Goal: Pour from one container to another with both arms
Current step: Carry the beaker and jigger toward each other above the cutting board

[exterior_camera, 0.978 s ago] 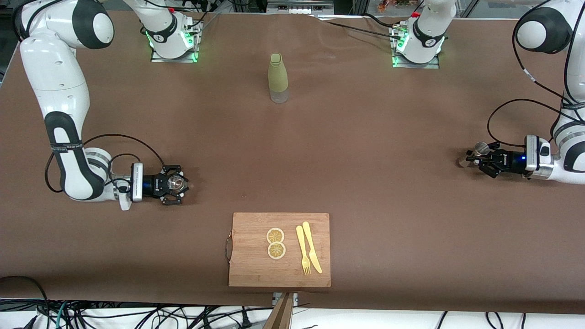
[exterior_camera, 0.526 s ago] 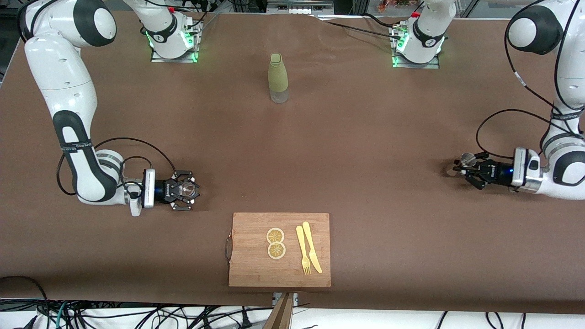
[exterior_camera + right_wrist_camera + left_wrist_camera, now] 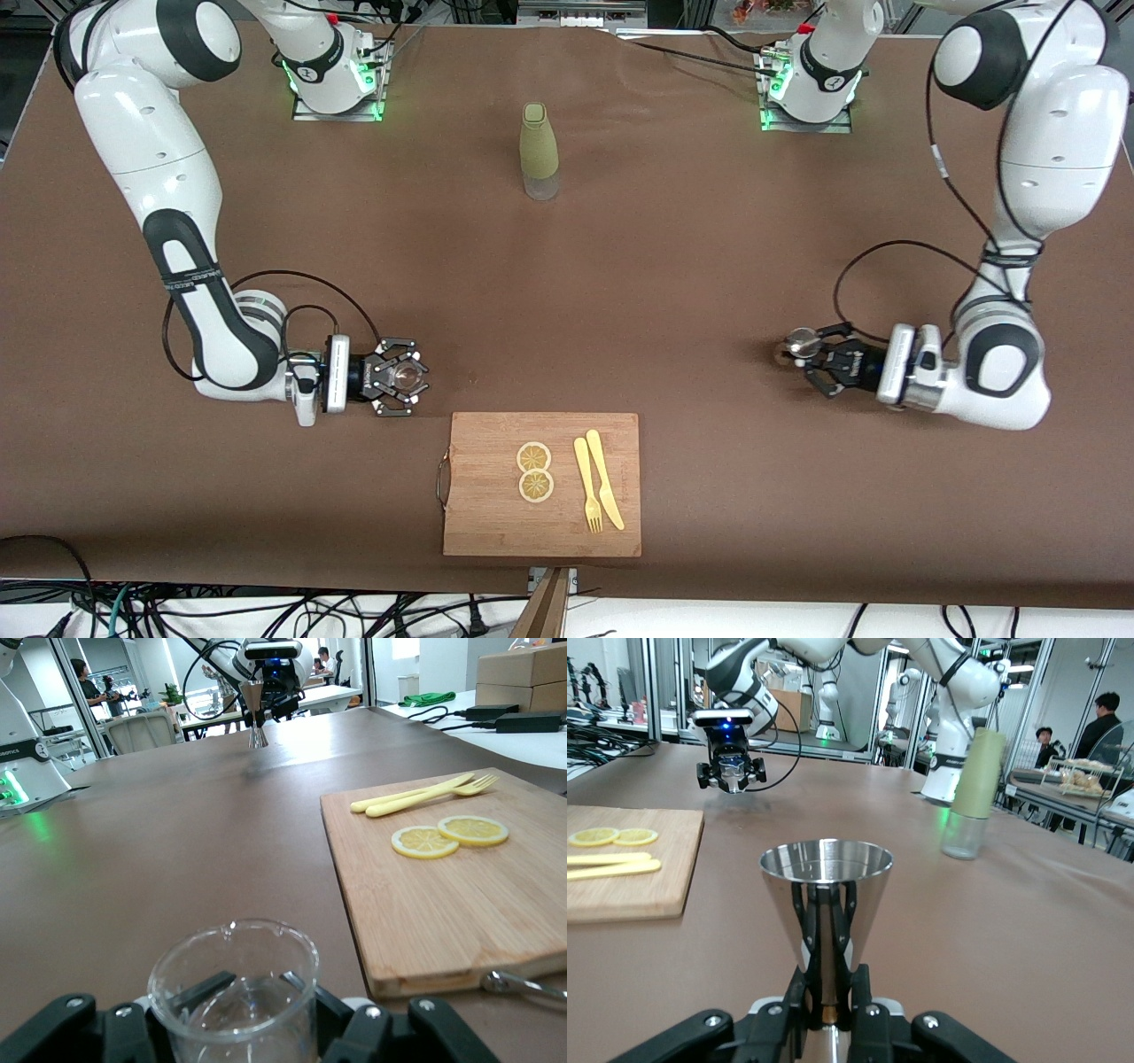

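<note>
Both arms have moved in toward the middle over the table point(image 3: 673, 292), the left hand point(image 3: 808, 354) squeezing the metal cup point(image 3: 826, 895) and the right hand point(image 3: 406, 379) squeezing the glass cup point(image 3: 235, 988), so pouring looks close.

Left gripper point(image 3: 827, 1005) clamps an upright steel jigger point(image 3: 826, 895).
</note>
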